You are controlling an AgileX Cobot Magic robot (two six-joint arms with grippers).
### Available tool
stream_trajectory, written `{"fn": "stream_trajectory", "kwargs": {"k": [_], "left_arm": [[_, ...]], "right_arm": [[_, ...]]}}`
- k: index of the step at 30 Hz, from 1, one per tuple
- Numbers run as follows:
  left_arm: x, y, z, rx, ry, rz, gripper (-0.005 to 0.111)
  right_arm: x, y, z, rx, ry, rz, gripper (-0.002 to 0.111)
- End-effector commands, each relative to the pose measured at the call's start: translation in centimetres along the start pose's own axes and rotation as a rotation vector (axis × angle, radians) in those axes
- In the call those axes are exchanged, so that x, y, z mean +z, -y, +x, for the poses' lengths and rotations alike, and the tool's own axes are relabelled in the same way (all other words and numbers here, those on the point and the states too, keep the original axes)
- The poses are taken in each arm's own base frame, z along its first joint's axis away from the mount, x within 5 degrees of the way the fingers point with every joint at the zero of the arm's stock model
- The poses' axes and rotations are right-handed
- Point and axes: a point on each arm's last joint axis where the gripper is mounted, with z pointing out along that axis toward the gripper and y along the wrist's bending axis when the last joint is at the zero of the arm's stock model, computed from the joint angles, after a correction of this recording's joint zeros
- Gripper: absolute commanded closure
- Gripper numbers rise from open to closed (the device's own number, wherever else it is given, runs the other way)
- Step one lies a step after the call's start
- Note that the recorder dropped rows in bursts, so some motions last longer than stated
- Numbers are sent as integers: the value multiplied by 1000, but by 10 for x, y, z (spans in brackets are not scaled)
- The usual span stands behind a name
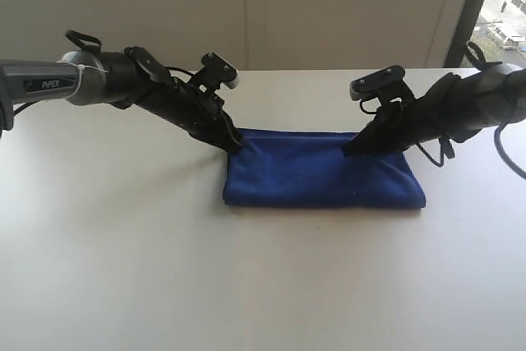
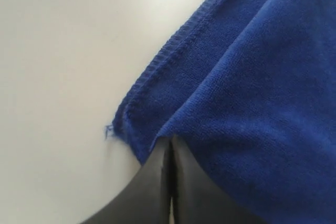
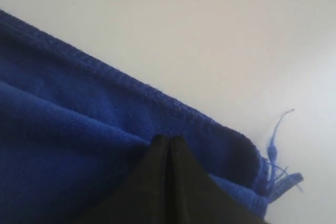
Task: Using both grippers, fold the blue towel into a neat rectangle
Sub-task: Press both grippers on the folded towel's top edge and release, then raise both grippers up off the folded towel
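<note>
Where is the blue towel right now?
In the exterior view the towel lies folded at the middle of the table, its far corners pinched by the left end effector and right end effector.

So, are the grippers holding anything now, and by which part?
Both seem to pinch the blue towel. The left gripper is shut on its top layer near the far left corner, and the right gripper on the same layer near the far right corner.

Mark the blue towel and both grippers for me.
blue towel (image 1: 320, 177): exterior view, middle of the folded cloth.
left gripper (image 2: 170, 142): left wrist view, between its shut fingertips at the towel's corner.
right gripper (image 3: 167, 141): right wrist view, between its shut fingertips at the towel's hem.
</note>
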Motion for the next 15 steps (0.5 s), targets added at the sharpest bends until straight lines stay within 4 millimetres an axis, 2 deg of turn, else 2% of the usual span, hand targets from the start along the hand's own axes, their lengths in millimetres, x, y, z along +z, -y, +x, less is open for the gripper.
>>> {"fn": "stream_trajectory", "kwargs": {"k": [1,5,9,12,15], "left_arm": [[-6,-1,-4,13,1,0,107],[-24,0,-19,16,34,-13,107],[-53,-8,-32,38,57,-65,107],[-71,-23,-33,-9,83,-113,107],[-87,-41,-28,-75,99,-153,107]], "right_arm": [[-6,2,-2,-44,-3,-15,108],[-39,2,-29,-202,74,-15,108],[-73,-1,-48,-221,122,-56,108],[-78,-11,-49,-194,107,-142,108],[-65,-26,-43,-209,76,-182,108]]}}
